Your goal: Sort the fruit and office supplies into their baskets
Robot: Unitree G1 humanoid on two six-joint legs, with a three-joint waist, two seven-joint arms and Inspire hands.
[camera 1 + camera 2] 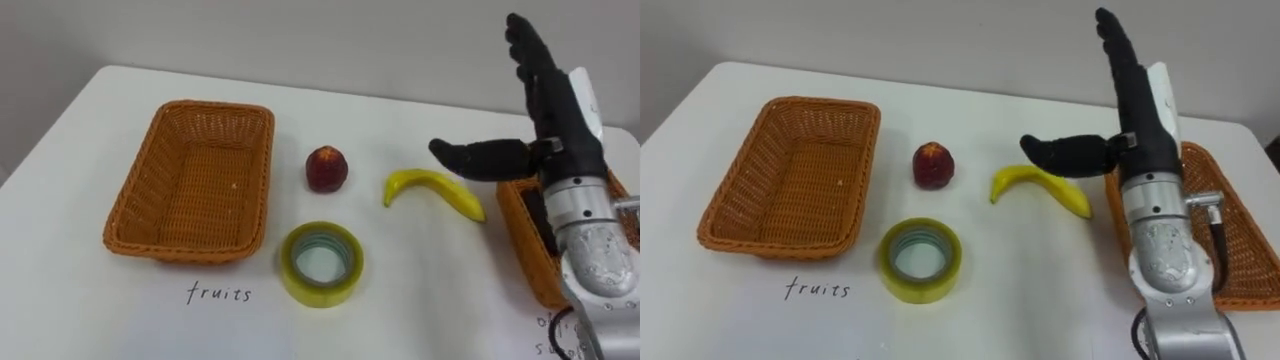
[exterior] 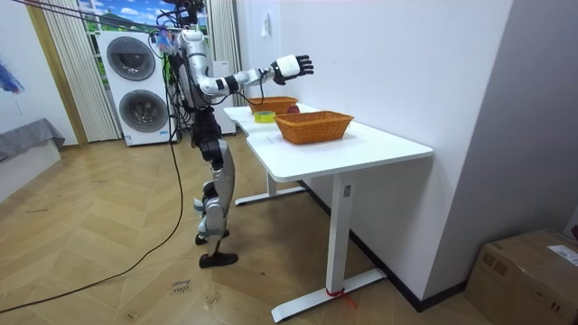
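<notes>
Wicker, woven and orange, forms the left basket [image 1: 135,190] by the left edge of a white worktop [image 1: 420,310] in the left eye view, with a handwritten word [image 1: 220,293] in front of it. Near the worktop's middle we see a red round fruit [image 1: 326,168] and, to its right and apart from it, a yellow banana [image 1: 435,190]. A roll of yellow tape [image 1: 321,263] lies flat nearer the front edge. The right basket [image 1: 515,220] sits at the right edge, partly behind the robot's right hand [image 1: 565,120]. That hand is raised, its fingers [image 1: 530,55] straight and close side by side, thumb stretched wide, holding nothing.

In the room view we see the robot standing upright at the worktop's side, right arm stretched forward, the flat hand held well above the surface.

In the right eye view, fruit, banana and tape all lie on the worktop between the two baskets, outside both.
</notes>
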